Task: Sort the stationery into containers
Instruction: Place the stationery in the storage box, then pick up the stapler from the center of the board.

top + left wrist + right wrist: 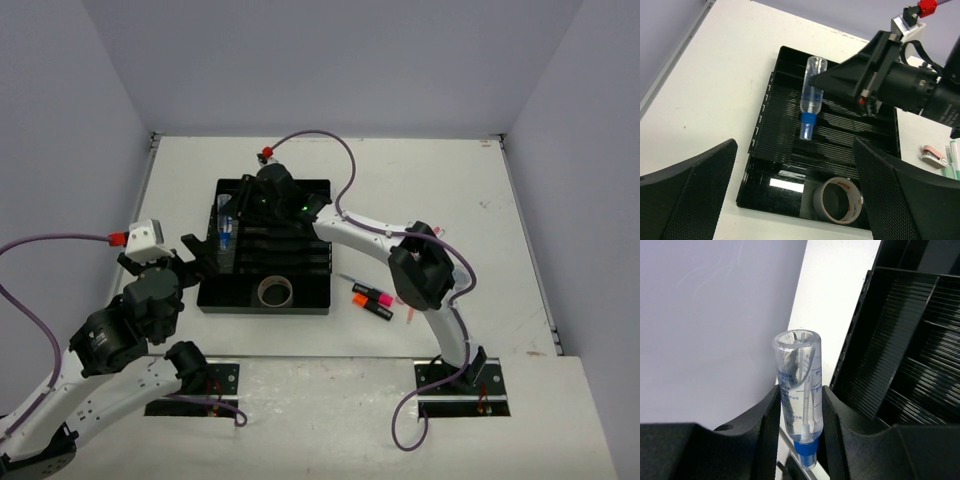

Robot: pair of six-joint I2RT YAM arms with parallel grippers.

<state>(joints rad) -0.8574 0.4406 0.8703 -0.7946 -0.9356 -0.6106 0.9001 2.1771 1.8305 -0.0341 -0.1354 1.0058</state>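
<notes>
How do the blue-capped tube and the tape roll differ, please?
The tube is slim, clear and blue-capped; the tape roll is a pale, hollow ring. The tube is clamped in the right gripper over the narrow slots of the black tray; the tape roll lies free in the wide near section. Both are stationery.

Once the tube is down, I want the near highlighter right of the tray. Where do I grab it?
Grip the near highlighter mid-barrel, coming straight down from above with the jaws across its width. It lies flat and slanted on the table, and another highlighter sits close on its far side, so the far jaw probably has little room.
</notes>
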